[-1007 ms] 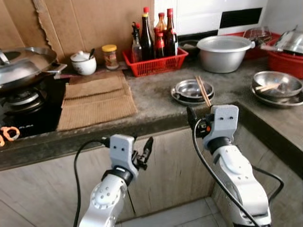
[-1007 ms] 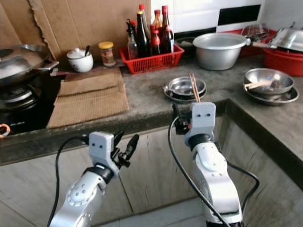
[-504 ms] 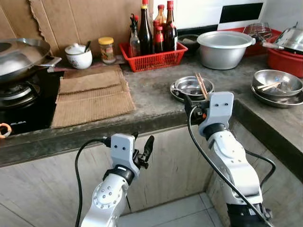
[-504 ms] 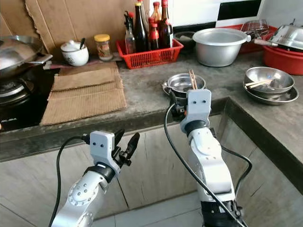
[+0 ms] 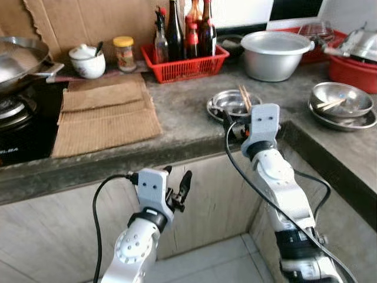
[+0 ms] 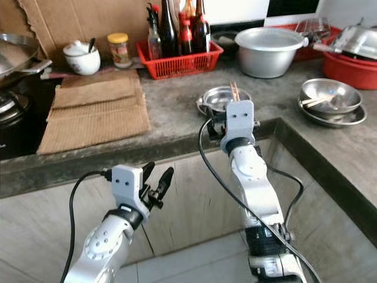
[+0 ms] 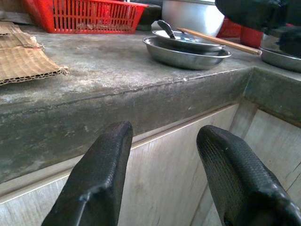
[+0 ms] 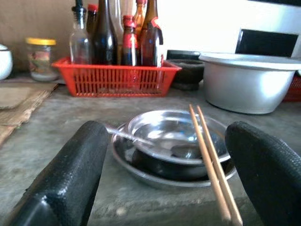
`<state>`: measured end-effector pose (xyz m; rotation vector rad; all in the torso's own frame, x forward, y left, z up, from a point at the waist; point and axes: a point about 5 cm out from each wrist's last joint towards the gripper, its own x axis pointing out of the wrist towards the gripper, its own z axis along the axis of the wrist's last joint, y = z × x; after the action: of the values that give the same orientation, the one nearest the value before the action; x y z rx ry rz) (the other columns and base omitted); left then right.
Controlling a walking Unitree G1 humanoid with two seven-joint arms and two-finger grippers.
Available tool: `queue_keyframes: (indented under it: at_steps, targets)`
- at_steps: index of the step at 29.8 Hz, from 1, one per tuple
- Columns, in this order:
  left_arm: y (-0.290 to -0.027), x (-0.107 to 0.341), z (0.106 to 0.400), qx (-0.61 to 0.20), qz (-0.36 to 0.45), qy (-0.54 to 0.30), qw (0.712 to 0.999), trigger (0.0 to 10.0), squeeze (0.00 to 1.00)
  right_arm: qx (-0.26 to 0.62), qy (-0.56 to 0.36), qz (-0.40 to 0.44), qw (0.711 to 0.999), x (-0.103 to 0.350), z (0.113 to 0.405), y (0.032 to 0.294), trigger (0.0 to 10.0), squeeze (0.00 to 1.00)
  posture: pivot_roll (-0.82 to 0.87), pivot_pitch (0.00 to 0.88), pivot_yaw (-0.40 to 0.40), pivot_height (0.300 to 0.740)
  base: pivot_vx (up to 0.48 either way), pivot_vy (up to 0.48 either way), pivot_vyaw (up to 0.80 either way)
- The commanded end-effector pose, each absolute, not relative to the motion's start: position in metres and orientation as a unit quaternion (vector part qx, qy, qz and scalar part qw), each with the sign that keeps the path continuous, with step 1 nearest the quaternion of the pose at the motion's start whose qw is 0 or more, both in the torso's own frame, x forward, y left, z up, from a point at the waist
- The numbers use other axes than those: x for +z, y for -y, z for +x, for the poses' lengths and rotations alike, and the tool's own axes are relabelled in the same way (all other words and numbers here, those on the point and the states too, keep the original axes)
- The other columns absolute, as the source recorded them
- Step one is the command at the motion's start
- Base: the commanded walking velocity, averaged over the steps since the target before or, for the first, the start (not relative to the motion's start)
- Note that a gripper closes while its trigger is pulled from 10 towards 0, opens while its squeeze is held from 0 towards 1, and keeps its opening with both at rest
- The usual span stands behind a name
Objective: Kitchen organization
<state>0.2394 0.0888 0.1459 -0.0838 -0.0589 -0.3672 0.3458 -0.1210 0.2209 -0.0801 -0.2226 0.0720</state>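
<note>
A steel bowl [image 8: 176, 136] sits on a steel plate [image 5: 219, 111] near the counter's front edge. A pair of wooden chopsticks [image 8: 207, 150] lies across the bowl and a spoon [image 8: 141, 141] rests in it. My right gripper [image 8: 167, 129] is open at the counter edge, level with the bowl and just short of it, one finger to each side of the plate in the right wrist view. The right wrist block [image 5: 262, 121] is in the air, clear of the edge. My left gripper [image 5: 178, 180] is open below the counter [image 7: 117, 70], in front of the cabinet door.
A red basket of bottles [image 5: 185, 56], a large metal basin [image 5: 277, 53], a second steel bowl with chopsticks [image 5: 341, 100] and a red tub [image 5: 359, 68] stand on the counter. Cardboard mats [image 5: 106, 115], a jar [image 5: 123, 53], a white pot [image 5: 87, 59] and a wok [image 5: 17, 56] are at left.
The camera has shifted. My right gripper has stayed at the bowl's level and come closer to it. The left gripper holds its place.
</note>
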Motion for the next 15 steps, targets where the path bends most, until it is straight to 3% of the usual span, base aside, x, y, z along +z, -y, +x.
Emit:
queue_keyframes:
  at_steps: [1, 15]
  targets:
    - [-0.09, 0.15, 0.239, -0.184, -0.037, 0.036, 0.982, 10.0, 0.0, 0.03, 0.117, -0.041, 0.992, 0.223, 0.349, 0.122, 10.0, 0.0, 0.12, 0.073, -0.017, 0.74, 0.0, 0.0, 0.0]
    - [-0.079, 0.153, 0.236, -0.223, -0.007, 0.058, 0.973, 10.0, 0.0, -0.022, 0.103, -0.052, 0.993, 0.212, 0.368, 0.141, 10.0, 0.0, 0.12, 0.045, -0.004, 0.74, 0.0, 0.0, 0.0]
